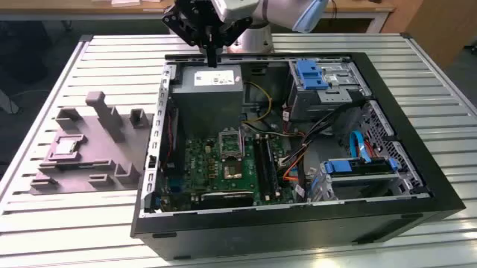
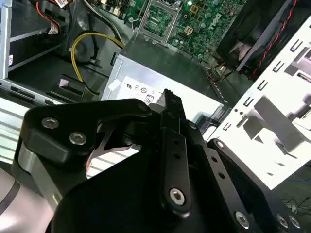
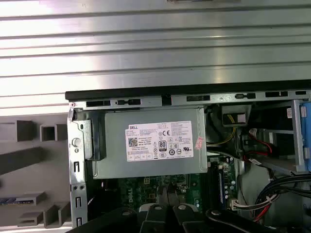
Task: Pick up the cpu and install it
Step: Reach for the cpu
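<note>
The cpu (image 1: 66,147) is a small pale square lying flat in a recess of the grey moulded tray (image 1: 89,167), on the exterior view's left beside the computer case. My gripper (image 1: 214,60) hangs above the far edge of the case, over the grey power-supply box (image 1: 212,84), well away from the tray. Its black fingers point down, pressed together with nothing between them. In the second wrist view the gripper (image 2: 171,97) (image 3: 167,209) sits over the labelled power-supply box (image 3: 150,143). The metal-framed socket (image 1: 231,143) on the green board (image 1: 201,167) lies further into the case.
The open black case (image 1: 417,167) holds blue drive brackets (image 1: 311,74), cable bundles (image 1: 305,139) and a yellow wire (image 2: 92,41). The tray has tall upright posts (image 1: 104,114). The case and tray rest on a slatted metal table (image 1: 60,234). The arm's base (image 1: 253,33) stands behind the case.
</note>
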Robot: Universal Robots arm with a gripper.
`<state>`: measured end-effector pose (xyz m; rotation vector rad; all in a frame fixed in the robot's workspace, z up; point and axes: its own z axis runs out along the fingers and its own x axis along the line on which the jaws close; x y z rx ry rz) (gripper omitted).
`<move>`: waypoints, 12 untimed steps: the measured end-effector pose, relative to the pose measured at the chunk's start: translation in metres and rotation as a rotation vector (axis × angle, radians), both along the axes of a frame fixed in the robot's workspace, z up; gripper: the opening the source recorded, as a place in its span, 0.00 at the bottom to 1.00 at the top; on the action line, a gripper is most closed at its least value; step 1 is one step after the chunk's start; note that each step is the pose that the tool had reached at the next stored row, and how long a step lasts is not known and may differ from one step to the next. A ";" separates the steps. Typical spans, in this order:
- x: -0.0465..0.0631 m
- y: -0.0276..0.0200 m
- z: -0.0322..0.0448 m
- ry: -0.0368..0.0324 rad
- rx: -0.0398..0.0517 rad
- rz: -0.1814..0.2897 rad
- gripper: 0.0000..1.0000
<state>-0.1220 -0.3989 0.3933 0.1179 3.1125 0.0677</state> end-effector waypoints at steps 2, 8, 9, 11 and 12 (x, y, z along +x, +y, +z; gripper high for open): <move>0.000 0.0000 0.0000 0.0000 0.0000 0.000 0.11; 0.000 0.0000 0.0000 0.0000 0.0000 0.000 0.11; 0.000 0.0000 0.0000 0.0000 -0.0001 0.000 0.11; -0.001 0.0000 0.0000 0.0000 0.0000 0.000 0.11; -0.001 0.0000 0.0000 0.0000 0.0000 0.000 0.11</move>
